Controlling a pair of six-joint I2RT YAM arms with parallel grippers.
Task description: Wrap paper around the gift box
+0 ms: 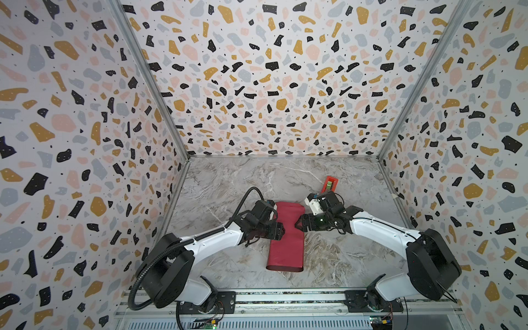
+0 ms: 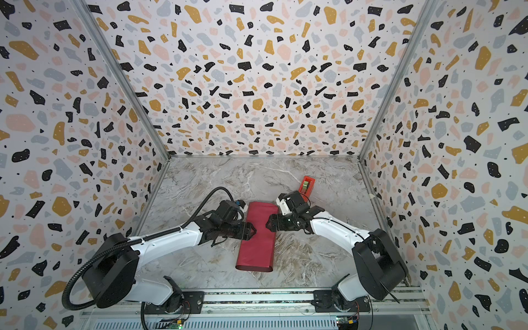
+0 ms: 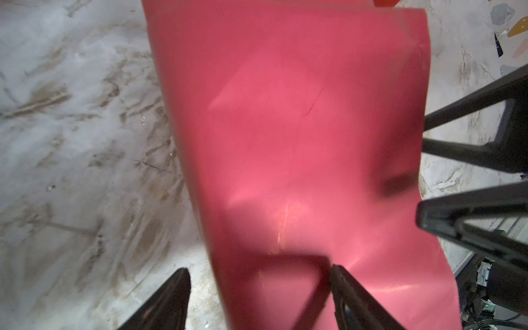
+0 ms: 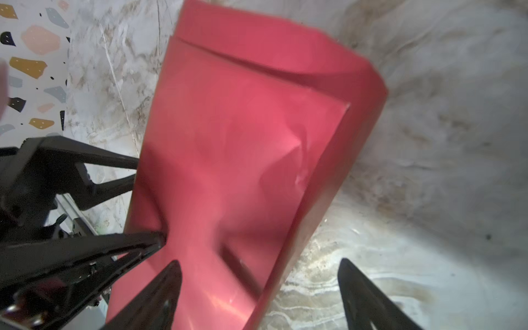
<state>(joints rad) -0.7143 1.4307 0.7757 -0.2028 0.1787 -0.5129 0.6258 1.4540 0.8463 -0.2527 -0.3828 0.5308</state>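
While left gripper gapes, paper touches it

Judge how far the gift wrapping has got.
Done: the paper is folded over into a long sleeve; the box is hidden. In hand: the left gripper and right gripper, both open, flank the sleeve's middle. Left: the near end is open; the tape dispenser sits apart at the back.

Smooth, faintly glossy crimson paper on a polished grey marble-look tabletop; terrazzo-print matt walls.
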